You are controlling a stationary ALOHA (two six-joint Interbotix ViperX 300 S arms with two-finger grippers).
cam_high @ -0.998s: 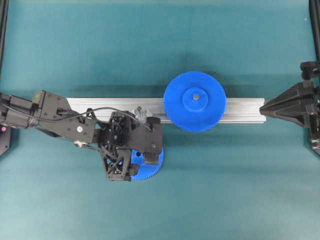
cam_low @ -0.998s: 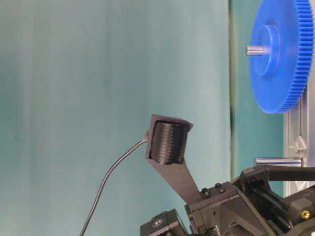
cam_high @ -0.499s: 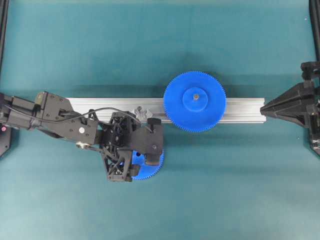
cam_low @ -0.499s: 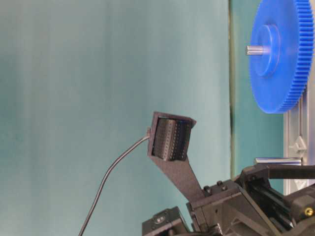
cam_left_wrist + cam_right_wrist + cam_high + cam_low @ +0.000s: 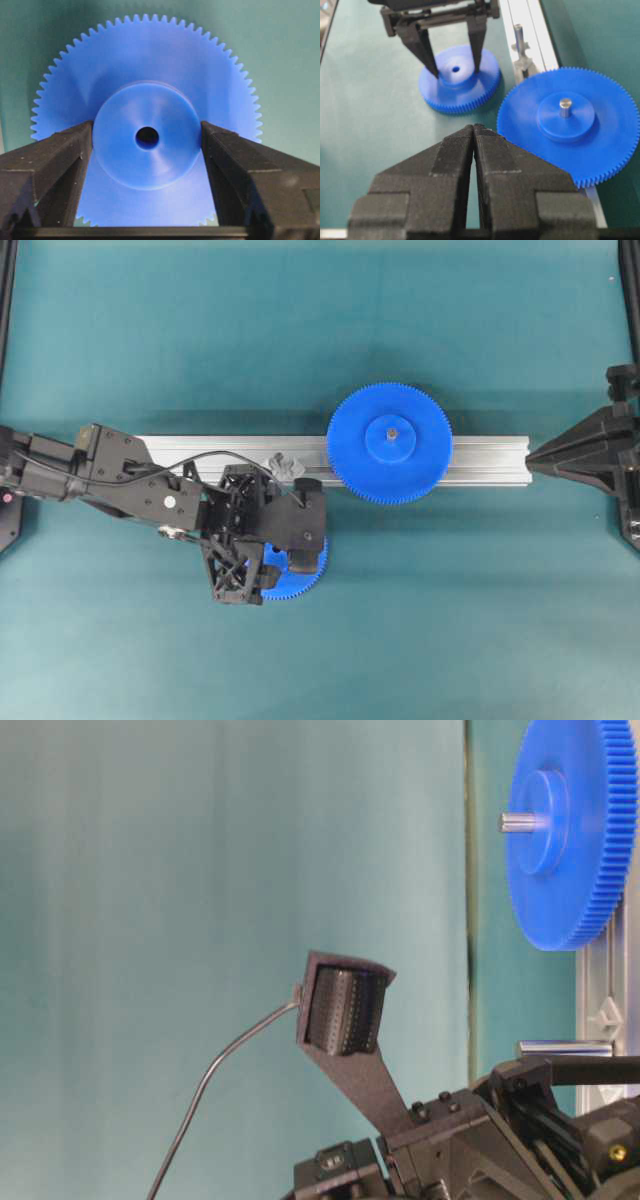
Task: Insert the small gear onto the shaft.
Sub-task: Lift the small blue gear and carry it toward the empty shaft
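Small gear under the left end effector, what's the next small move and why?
Probably finish closing the left end effector on the small gear's raised hub: its fingers flank the hub on both sides, the gear lies flat on the table, and the shaft stands bare on the rail.

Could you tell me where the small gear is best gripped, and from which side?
By its raised round hub, from straight above. The small gear lies flat on the mat with the hub up, and its toothed rim sits too low to pinch. The left pincer already straddles that hub.
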